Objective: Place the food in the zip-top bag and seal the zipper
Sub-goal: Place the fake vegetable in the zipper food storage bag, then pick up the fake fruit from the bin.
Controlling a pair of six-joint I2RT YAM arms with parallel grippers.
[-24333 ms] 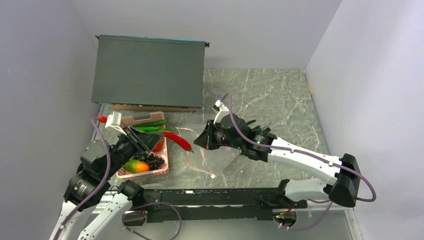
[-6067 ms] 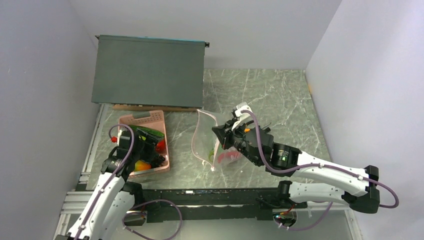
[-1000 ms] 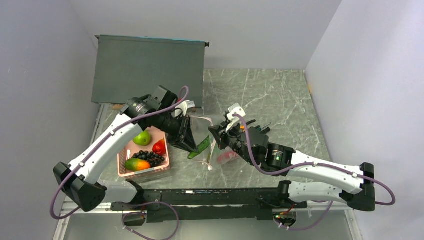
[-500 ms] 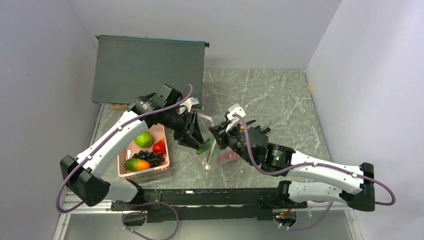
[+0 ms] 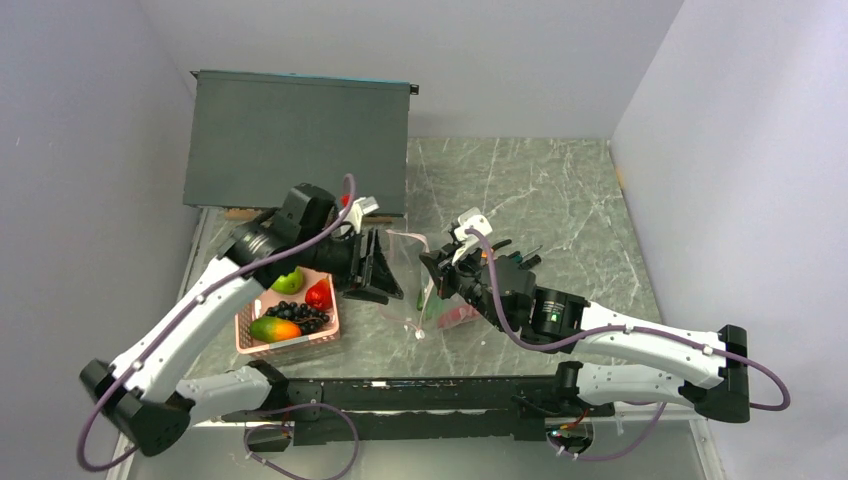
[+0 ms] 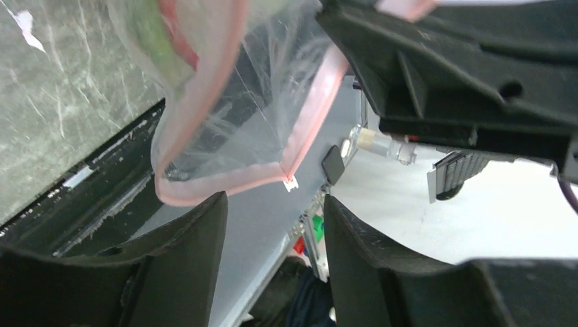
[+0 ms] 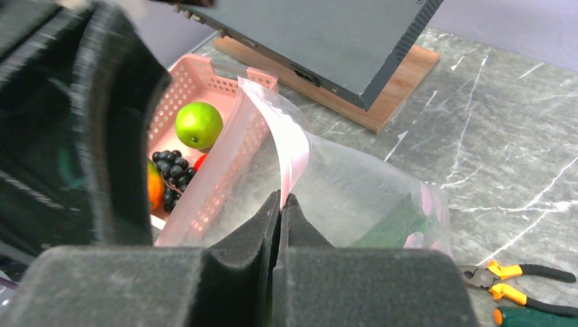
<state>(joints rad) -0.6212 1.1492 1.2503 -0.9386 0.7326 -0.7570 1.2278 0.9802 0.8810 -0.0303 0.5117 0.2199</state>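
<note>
Your right end effector (image 7: 281, 199) pinches the zip-top bag (image 7: 361, 187) by its zipper (image 7: 292, 146), holding it upright on the desk (image 7: 477, 116). Your left end effector (image 6: 272, 211) hangs spread and empty at the bag's mouth.

No words, numbers, brand names or labels can be read in any view. The clear zip-top bag (image 7: 354, 184) carries a pinkish-red printed mark (image 7: 427, 203) on its side, but it is too blurred and crumpled to make out.

marble table (image 5: 540, 185) | pink basket (image 5: 292, 346): left side | dark panel (image 5: 295, 140): behind basket, on wooden base (image 7: 402, 88) | pliers (image 7: 506, 270): lying on table
</note>
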